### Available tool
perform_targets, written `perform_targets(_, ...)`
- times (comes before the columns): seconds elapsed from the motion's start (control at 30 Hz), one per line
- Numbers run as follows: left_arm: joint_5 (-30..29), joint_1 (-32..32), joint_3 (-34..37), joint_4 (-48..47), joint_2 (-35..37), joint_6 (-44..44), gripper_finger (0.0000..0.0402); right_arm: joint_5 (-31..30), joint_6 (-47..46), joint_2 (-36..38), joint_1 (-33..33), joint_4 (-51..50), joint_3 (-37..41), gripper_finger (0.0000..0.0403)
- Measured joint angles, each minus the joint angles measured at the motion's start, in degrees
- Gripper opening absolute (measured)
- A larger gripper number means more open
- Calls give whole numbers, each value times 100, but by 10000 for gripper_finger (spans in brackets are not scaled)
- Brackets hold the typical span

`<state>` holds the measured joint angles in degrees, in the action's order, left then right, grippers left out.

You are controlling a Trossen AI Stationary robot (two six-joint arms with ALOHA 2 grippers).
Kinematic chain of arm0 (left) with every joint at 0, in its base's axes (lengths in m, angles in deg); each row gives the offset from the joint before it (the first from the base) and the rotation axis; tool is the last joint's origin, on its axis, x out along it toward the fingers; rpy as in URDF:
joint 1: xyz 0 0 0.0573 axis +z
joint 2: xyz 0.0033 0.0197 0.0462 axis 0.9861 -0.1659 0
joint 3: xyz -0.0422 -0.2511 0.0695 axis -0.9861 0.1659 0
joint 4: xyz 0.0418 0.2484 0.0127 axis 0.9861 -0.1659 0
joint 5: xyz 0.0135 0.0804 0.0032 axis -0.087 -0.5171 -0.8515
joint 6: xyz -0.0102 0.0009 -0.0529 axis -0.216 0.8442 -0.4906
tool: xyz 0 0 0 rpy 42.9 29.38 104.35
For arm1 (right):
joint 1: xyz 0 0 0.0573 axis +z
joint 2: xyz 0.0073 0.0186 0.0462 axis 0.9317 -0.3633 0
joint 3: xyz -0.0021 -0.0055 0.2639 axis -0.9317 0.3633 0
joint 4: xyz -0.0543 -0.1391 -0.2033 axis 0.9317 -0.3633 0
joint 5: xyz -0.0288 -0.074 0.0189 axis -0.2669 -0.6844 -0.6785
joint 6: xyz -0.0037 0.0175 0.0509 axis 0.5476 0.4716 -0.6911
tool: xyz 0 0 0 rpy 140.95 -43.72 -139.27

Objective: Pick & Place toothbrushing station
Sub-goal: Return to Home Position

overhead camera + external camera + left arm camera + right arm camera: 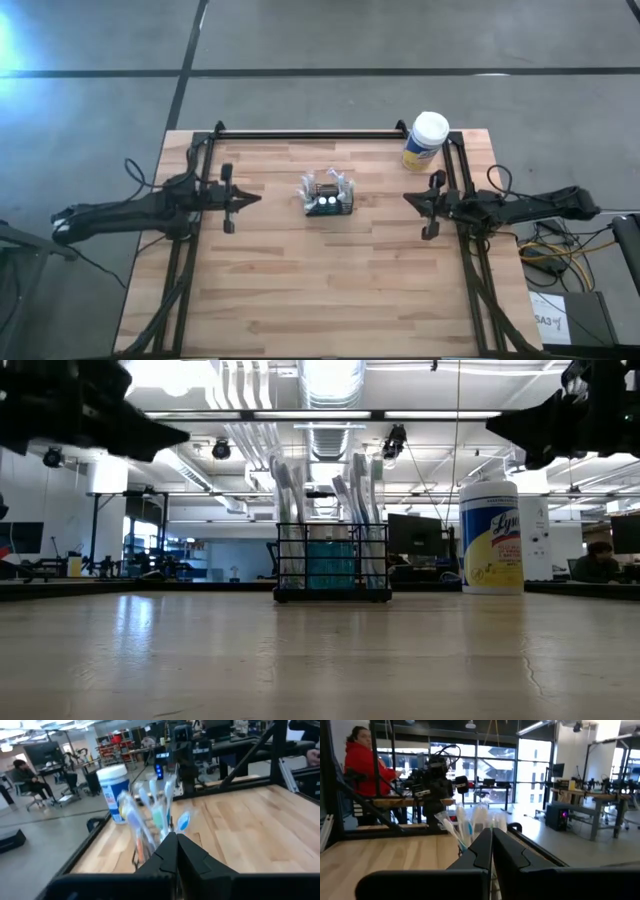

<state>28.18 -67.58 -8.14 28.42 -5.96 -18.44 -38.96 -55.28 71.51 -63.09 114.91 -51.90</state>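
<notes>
One toothbrushing station [328, 197], upright near the middle of the counter [300, 290], touched by nothing. From above, only a small black box with pale brush ends fanning out of it. From counter level, the same toothbrushing station [333, 563] as a cage of black wire bars, something teal behind them, and toothbrushes [362, 485] standing well above the rim, heads up and leaning apart. Several brushes, overlapping in every view, so no sure count.

One yellow canister [427, 140] with a white lid, at the far right corner of the counter, well apart from the station. Printed label clearest from counter level.

Two arms. Left hand [250, 198] out to the station's left, right hand [410, 198] out to its right, both pointing inward at it and raised clear of the counter. From counter level, just dark shapes in the upper corners. Grip shown only by the wrist views: fingers [165, 855] of the left hand pressed together with nothing between them; fingers [480, 850] of the right hand likewise closed and empty.

Two people beyond the counter: a seated person [25, 772] in the left wrist view, a person in a red top [362, 760] in the right wrist view.
</notes>
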Motion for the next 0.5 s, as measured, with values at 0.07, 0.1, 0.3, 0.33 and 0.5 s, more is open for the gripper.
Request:
perform_targets(0.07, -6, 63, 213, -16, 216, -75, 3, -34, -75, 181, 0, -251, 0, 8)
perform_targets(0.1, -4, 91, 275, -16, 339, -101, 2, -36, -100, 285, 0, -359, 0, 8)
perform_targets(0.3, 38, 228, 546, -77, 1147, -146, 1, -40, -271, 1178, 0, -1270, 0, 8)
perform_targets(0.33, 43, 243, 598, -81, 1258, -147, 1, -40, -276, 1350, 0, -1426, 0, 8)
perform_targets(0.5, 34, 330, 920, -183, 1608, -203, 1, -76, -294, 1720, -2, -1771, -4, 8)
